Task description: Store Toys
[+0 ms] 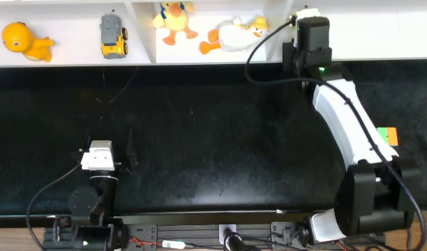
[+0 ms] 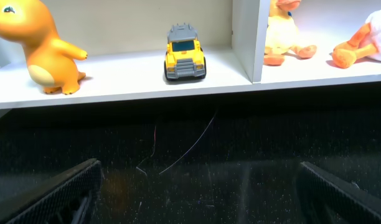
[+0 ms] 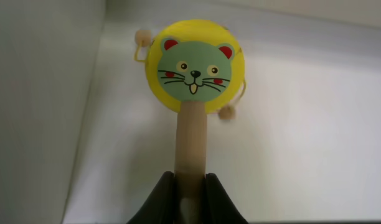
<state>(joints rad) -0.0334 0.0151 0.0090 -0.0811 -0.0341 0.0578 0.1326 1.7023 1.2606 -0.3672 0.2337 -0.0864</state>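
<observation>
Wooden and pale, the handle of the rattle drum is clamped between the closed jaws of the right gripper. The drum's round head has a yellow rim and a green cat face turned up toward the wrist camera, with a small bead hanging off each side. It is inside the right-hand compartment of the white shelf that runs along the far edge of the bench, just beside that compartment's left wall. Whether the head rests on the shelf floor or hangs just above it cannot be told.

The right arm stretches from the near right corner of the bench up to the shelf. The left gripper is held well above the near left part of the black bench, pointed toward the shelf, its jaws spread wide with nothing between them.

In the shelf's left compartment an orange toy figure stands upright, well apart from a yellow toy truck that faces out toward the bench. In the middle compartment a yellow plush duck sits near the left wall, and a white plush duck lies on its side just beside it. A small orange and green cube lies at the right edge of the bench, close to the right arm.
</observation>
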